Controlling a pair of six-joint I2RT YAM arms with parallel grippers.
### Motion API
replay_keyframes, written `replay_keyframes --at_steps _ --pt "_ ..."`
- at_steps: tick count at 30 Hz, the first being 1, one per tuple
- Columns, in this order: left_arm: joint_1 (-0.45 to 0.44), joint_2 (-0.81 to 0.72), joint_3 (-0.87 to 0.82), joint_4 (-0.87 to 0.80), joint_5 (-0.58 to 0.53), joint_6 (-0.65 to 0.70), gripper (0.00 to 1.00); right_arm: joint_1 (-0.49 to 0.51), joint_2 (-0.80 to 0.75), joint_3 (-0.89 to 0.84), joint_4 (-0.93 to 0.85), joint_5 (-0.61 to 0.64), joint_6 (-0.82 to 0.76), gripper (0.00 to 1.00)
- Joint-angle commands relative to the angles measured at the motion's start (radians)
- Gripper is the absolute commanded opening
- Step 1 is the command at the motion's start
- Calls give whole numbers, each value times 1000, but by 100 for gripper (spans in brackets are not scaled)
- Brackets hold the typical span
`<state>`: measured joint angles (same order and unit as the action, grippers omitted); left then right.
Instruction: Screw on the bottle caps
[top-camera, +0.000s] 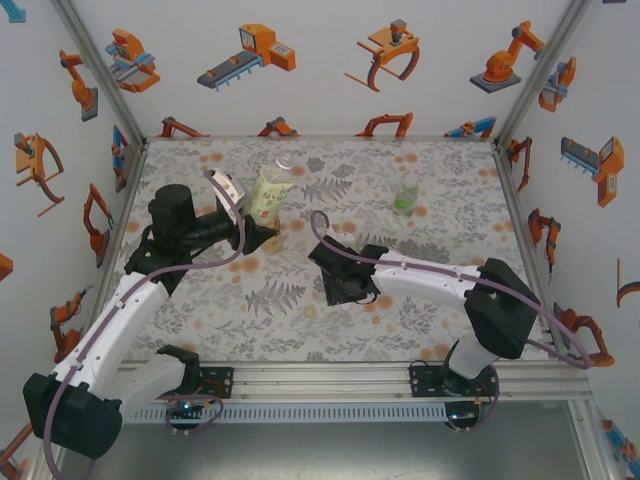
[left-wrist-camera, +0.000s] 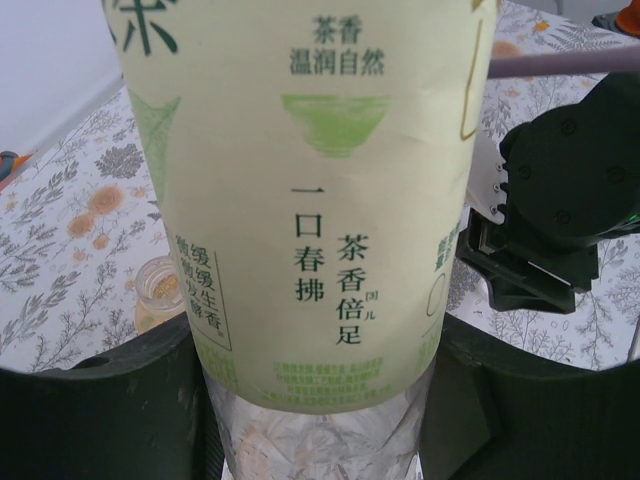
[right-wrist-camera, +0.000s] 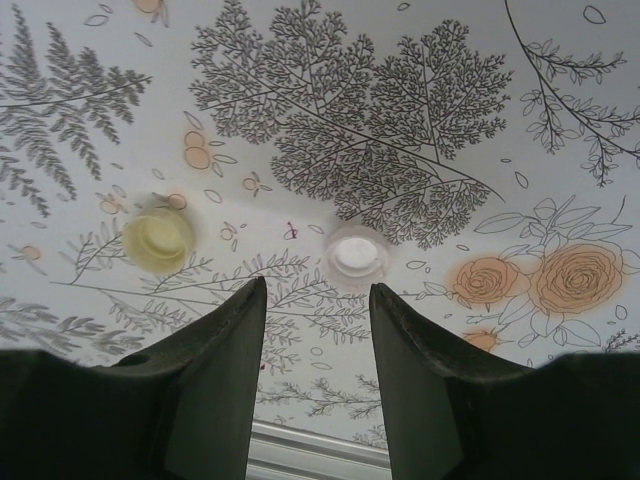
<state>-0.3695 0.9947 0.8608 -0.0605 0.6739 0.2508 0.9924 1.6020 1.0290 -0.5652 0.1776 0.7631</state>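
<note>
Left gripper (top-camera: 260, 233): pinching pale bottle (left-wrist-camera: 310, 200), steadying it for capping. Right gripper (right-wrist-camera: 317, 292): jaws apart, empty, aimed at white cap (right-wrist-camera: 355, 255), likely for pickup; yellow cap (right-wrist-camera: 158, 238) nearby.

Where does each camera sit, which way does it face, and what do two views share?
Top external: above and behind the arm bases, looking down on the floral table; both arms show, left tool on the pale bottle.
Left wrist: on the left arm, facing that bottle's label close up; its own fingers flank it.
Right wrist: facing down at the white cap and pale yellow cap; its own fingers at the bottom.
Shared: top and left wrist both show the pale bottle and right tool.
</note>
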Motion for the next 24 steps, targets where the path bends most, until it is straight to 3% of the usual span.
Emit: replay_keyframes --at_steps 1,24 --pt "7 1 6 17 29 -2 1 0 16 -12 -13 38 16 45" --pt "5 16 15 9 44 -7 2 -3 76 -24 -5 36 7 45"
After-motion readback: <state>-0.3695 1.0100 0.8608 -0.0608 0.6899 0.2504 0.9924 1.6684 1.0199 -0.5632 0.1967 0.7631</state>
